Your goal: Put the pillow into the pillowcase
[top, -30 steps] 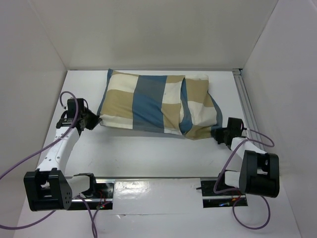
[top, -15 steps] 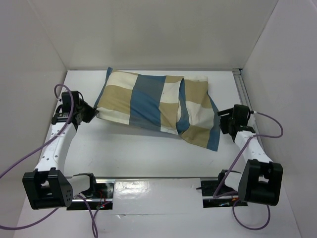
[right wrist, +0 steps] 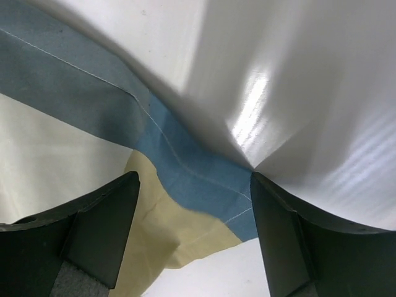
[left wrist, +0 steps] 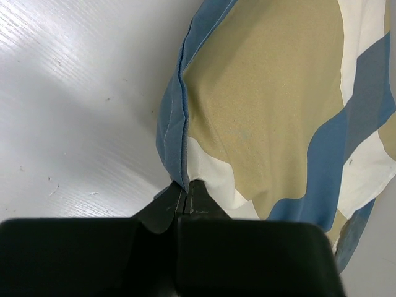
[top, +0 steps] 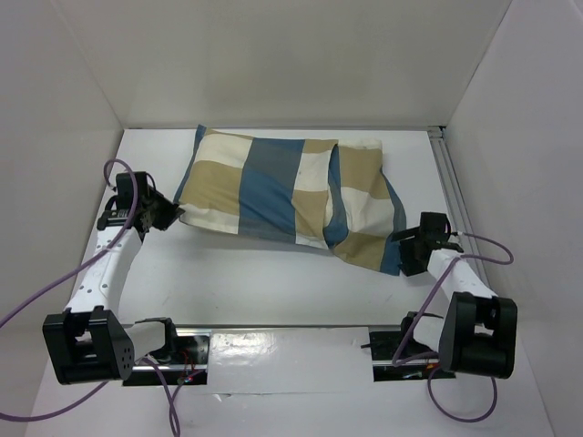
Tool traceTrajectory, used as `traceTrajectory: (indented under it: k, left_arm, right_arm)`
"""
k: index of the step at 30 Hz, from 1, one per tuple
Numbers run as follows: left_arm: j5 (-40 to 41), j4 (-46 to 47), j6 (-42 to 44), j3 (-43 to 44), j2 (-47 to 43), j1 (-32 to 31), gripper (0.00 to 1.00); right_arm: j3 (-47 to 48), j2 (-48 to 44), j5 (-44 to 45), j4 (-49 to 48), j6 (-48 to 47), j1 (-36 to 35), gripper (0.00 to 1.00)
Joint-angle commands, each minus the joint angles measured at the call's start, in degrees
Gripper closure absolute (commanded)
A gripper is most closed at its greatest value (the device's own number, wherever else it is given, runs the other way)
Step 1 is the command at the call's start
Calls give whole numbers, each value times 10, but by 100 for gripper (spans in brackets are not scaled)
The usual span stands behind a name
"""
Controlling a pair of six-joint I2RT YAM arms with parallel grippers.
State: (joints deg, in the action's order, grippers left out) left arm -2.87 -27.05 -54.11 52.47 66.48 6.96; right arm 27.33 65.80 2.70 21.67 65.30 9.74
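Checked blue-tan-white limp fabric pillowcase [top: 273, 187]: unfilled, centre-frame on bench [top: 273, 282]; pillow judged not inside, unseen | left tool [left wrist: 185, 190]: pinched on its left-edge seam | right tool [right wrist: 193, 198]: spread, over blue corner, lower right | next: grasp corner squarely, pull hem evenly.

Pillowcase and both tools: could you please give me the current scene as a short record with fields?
pillowcase: blue, tan and white checks, limp and unfilled, lying across the white table
pillow: no bare cushion visible
left tool: shut on the pillowcase's left edge seam
right tool: open, jaws apart either side of the loose blue corner at the right end, not gripping
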Motion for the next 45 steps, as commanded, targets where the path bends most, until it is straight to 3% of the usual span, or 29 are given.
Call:
traceTrajectory:
  k: [1, 4, 7, 11, 12, 14, 16, 20, 22, 24, 27, 32, 36, 40, 45]
  left_arm:
    - [-6, 15, 13, -1, -9, -1, 100]
    - [0, 9, 13, 4, -9, -1, 100]
    - [5, 9, 13, 10, -9, -1, 100]
    - [5, 9, 13, 10, -14, -1, 100]
    - [5, 9, 13, 10, -14, -1, 100]
    - [5, 9, 13, 10, -14, -1, 100]
    - [-1, 9, 13, 23, -9, -1, 100]
    - [-23, -1, 18, 71, 6, -1, 100]
    - [-41, -12, 29, 134, 21, 16, 100]
    - [-51, -28, 35, 203, 26, 50, 100]
    - [-77, -42, 35, 263, 31, 120, 100]
    - [-156, -47, 13, 303, 31, 221, 100]
    - [-188, -56, 7, 332, 26, 257, 100]
    - [-208, -95, 13, 419, 21, 270, 100]
    - [-240, -78, 20, 454, 41, 235, 100]
  right_arm:
    - [-23, 76, -4, -28, 13, -9, 21]
    - [-10, 138, -20, -71, 13, -30, 25]
    - [9, 198, -27, -97, 13, -63, 41]
    - [10, 179, -9, -96, 39, -88, 77]
    - [10, 166, -2, -85, 40, -88, 93]
    - [10, 135, 14, -64, 47, -88, 100]
    - [28, 60, 43, -23, 36, -88, 100]
    - [118, -7, 91, -1, -23, -53, 100]
    - [214, -16, 114, 21, -76, -20, 100]
    - [324, -16, 149, 52, -110, 16, 100]
    - [409, -34, 182, 68, -142, 42, 100]
    - [469, -59, 232, 53, -172, 42, 100]
    - [518, -66, 266, 63, -188, 42, 100]
    - [547, -94, 256, 58, -206, 42, 100]
    - [552, -62, 159, 49, -214, 42, 100]
